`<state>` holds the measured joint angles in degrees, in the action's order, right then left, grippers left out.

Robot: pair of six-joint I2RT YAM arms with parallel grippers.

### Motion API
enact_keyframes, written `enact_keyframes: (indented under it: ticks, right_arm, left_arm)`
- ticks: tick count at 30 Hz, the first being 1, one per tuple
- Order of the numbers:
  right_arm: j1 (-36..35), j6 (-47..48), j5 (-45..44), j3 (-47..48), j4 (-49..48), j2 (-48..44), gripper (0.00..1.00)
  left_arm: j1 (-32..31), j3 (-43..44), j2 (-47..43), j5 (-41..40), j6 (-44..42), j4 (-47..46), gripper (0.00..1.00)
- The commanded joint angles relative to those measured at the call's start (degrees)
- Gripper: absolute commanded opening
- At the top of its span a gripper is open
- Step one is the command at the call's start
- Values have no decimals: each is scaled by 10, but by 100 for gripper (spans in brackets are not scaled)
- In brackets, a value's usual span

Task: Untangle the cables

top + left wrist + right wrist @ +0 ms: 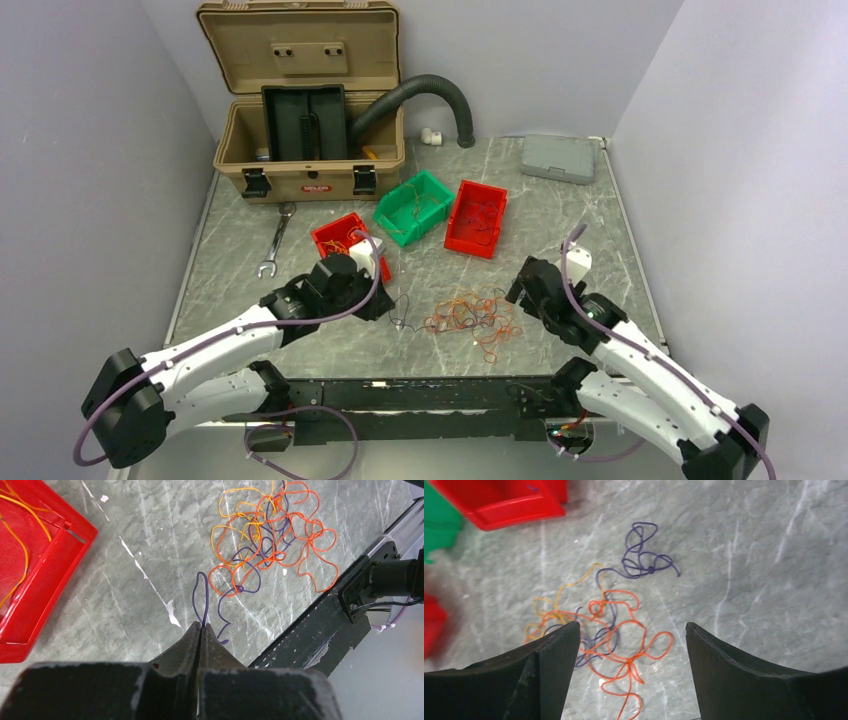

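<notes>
A: Cables (472,318)?
B: Loose tangle on the table, just ahead of the left gripper (201,630) and under the right gripper (631,626).
A: Grips?
B: Left is pinched tight on a purple strand (194,596) at its tips. Right is spread wide, holding nothing.
A: Handling?
B: Probably light, floppy and snag-prone. Take one strand near a free end.
A: Writing?
B: Red label on the toolbox (300,185), too small to read.

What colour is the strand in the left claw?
Dark purple strand, best seen in left wrist view.
</notes>
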<state>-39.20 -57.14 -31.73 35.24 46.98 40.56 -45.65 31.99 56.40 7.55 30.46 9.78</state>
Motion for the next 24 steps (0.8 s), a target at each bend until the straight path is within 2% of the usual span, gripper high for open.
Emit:
enact_keyframes:
  ticks: [1, 6, 8, 11, 12, 15, 20, 22, 24]
  right_arm:
    - [43, 55, -17, 50, -21, 73, 78]
    - [140, 120, 78, 32, -113, 118, 76]
    - [162, 126, 105, 20, -156, 136, 75]
    - [168, 132, 118, 14, -199, 182, 74]
    - [169, 134, 125, 14, -210, 203, 73]
    - [170, 142, 152, 13, -247, 266, 71]
    - [174, 124, 134, 7, -260, 316, 62]
    - [177, 120, 132, -3, -268, 318, 53]
    - [179, 118, 132, -7, -266, 315, 37]
  left_arm:
    - [-12, 39, 20, -8, -33, -7, 8]
    - [-29, 80, 70, -6, -62, -13, 31]
    - [-34, 95, 92, -7, -70, -20, 46]
    - [-39, 120, 130, 0, -81, -31, 75]
    - [-40, 130, 145, 5, -84, -36, 80]
    - [-43, 164, 201, 23, -92, -47, 86]
    - [-46, 234, 310, 76, -92, -63, 86]
    - [-50, 259, 359, 98, -90, -65, 86]
    - [-55, 277, 391, 113, -88, -65, 86]
